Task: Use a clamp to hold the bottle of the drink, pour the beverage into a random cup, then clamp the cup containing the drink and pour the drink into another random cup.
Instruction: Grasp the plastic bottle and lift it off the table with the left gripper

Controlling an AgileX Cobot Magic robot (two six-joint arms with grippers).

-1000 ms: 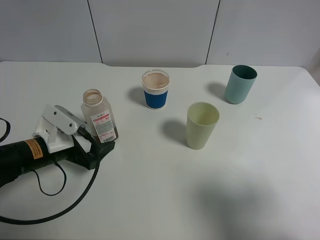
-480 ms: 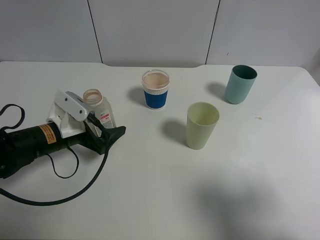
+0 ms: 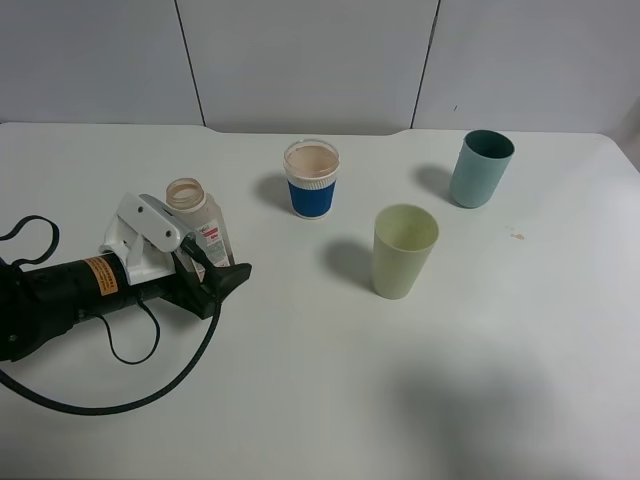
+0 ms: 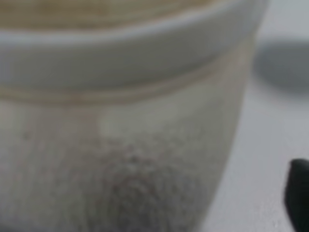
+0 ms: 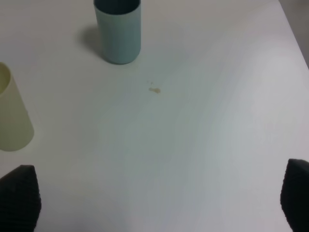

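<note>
A clear open-topped drink bottle [image 3: 193,218] with a red and white label stands at the left of the white table [image 3: 330,380]. It fills the left wrist view [image 4: 120,145], blurred and very close. My left gripper [image 3: 222,258] is open, with its jaws on either side of the bottle; one dark fingertip [image 4: 299,193] shows beside it. A blue paper cup [image 3: 311,180], a pale yellow cup [image 3: 404,250] and a teal cup [image 3: 480,168] stand upright. My right gripper [image 5: 157,198] is open and empty above bare table, with the teal cup [image 5: 117,29] and yellow cup [image 5: 12,116] beyond it.
The left arm's black cable [image 3: 120,400] loops across the table at the front left. A small brownish stain [image 3: 517,236] marks the table near the teal cup; it also shows in the right wrist view [image 5: 154,89]. The right arm is outside the exterior view.
My left gripper has moved forward and around the bottle, from in front of it to straddling it. The bottle and cups have not moved.
</note>
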